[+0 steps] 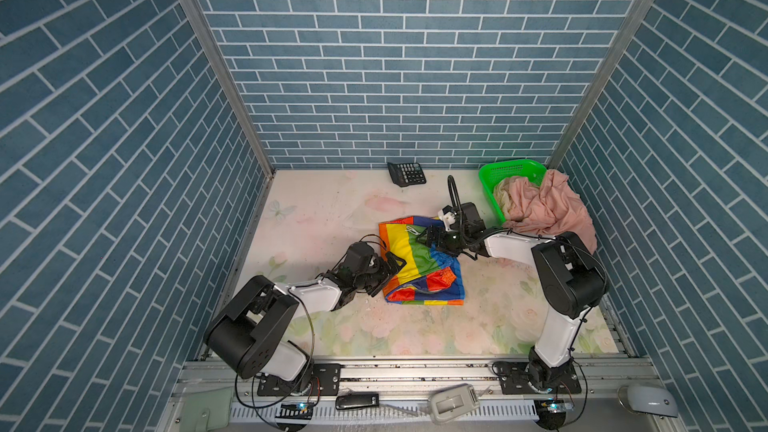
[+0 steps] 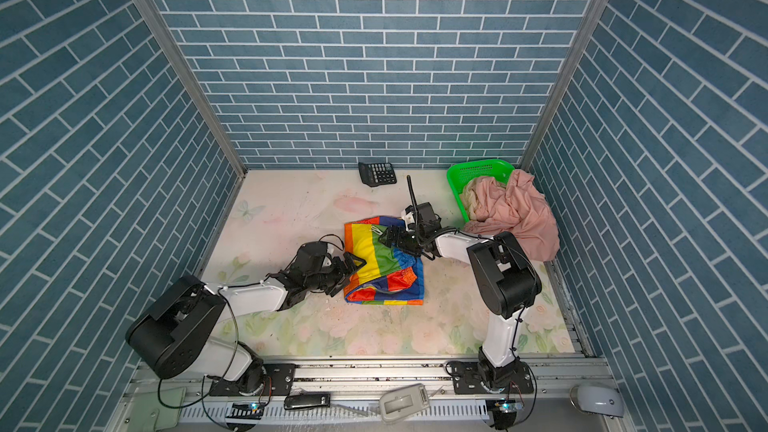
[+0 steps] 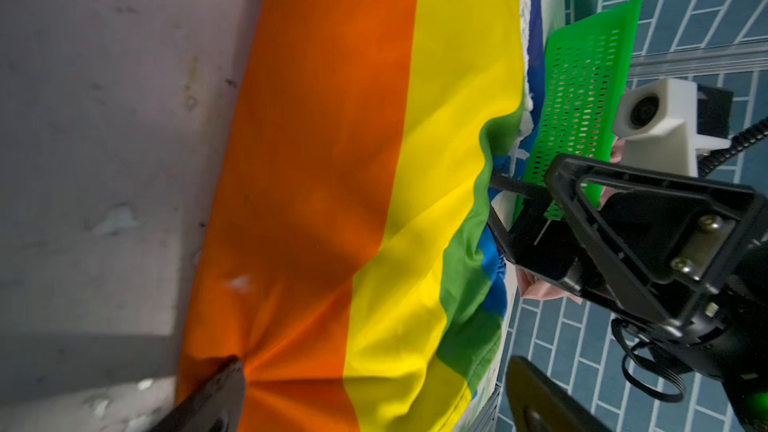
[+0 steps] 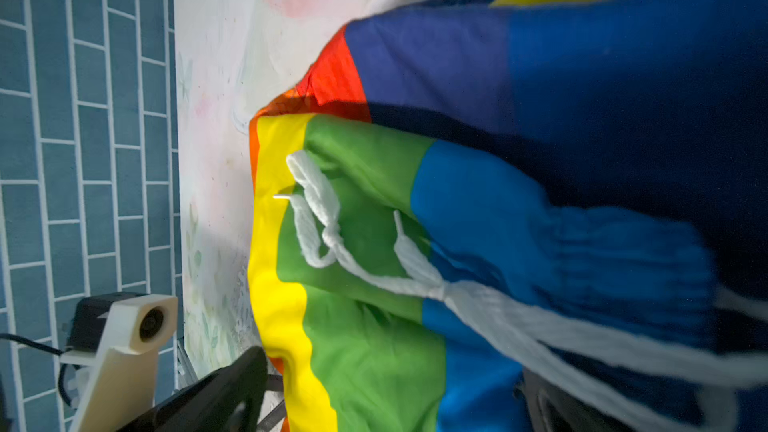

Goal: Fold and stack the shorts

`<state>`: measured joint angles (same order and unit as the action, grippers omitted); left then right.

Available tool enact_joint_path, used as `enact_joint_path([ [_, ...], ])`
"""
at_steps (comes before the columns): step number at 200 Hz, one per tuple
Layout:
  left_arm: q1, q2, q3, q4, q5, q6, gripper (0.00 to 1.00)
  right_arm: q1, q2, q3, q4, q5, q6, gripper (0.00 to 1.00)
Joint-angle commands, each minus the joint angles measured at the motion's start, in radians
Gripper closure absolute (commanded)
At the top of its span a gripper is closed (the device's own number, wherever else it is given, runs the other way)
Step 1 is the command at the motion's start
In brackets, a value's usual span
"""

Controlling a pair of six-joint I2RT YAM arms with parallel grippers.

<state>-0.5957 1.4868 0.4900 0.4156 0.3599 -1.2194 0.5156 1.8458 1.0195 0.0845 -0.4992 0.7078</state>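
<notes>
- Rainbow-striped shorts lie mid-desk, roughly folded, with loose hems bunched at the near edge
- The cloth is thin, shiny and very light. Expect it to slide on itself and on the floral surface, and a fold will not hold unless you press it
- White drawstring lies loose on the green stripe by the gathered waistband. Keep it out of your grip, since it can snag or drag the waist
- Best holds, as I judge it: pinch the waistband, which is thicker and gathered, or a hem corner through both layers. Don't pinch mid-panel, where you would lift a single slippery layer
- Left pincer is spread wide at the orange edge and grips nothing. In the left wrist view one finger presses into the cloth and puckers it
- Right pincer is over the waistband end with its jaws apart. Fabric lies between them but none is clamped
- Pink shorts are heaped over the rim of the green basket and spill onto the desk. They look soft, matte and heavier in drape, so they should be easier to pinch
- Beige shorts are crumpled inside the basket, partly under the pink pair
- Writing: no brand or label is readable on any pair. The calculator at the back wall has keys too small to read
</notes>
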Motion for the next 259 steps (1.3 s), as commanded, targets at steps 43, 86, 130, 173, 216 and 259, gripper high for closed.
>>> enact_joint_path([
  [43, -0.019, -0.013, 0.094, -0.217, -0.056, 0.180, 0.00, -0.020, -0.106, -0.019, -0.109, 0.023, -0.049, 0.01],
  [86, -0.013, -0.135, 0.394, -0.789, -0.463, 0.593, 0.01, -0.073, -0.287, 0.022, -0.304, 0.083, -0.150, 0.01],
  [130, 0.108, -0.046, 0.432, -0.762, -0.263, 0.651, 0.00, -0.118, -0.371, -0.003, -0.399, 0.107, -0.209, 0.01],
  [173, 0.108, 0.117, 0.469, -0.722, -0.098, 0.649, 0.00, -0.163, -0.431, -0.088, -0.396, 0.096, -0.215, 0.01],
  [216, 0.107, 0.237, 0.488, -0.679, 0.001, 0.626, 0.09, -0.195, -0.465, -0.152, -0.382, 0.082, -0.217, 0.01],
  [259, 0.097, 0.321, 0.521, -0.658, 0.039, 0.630, 0.37, -0.216, -0.468, -0.183, -0.359, 0.064, -0.215, 0.01],
])
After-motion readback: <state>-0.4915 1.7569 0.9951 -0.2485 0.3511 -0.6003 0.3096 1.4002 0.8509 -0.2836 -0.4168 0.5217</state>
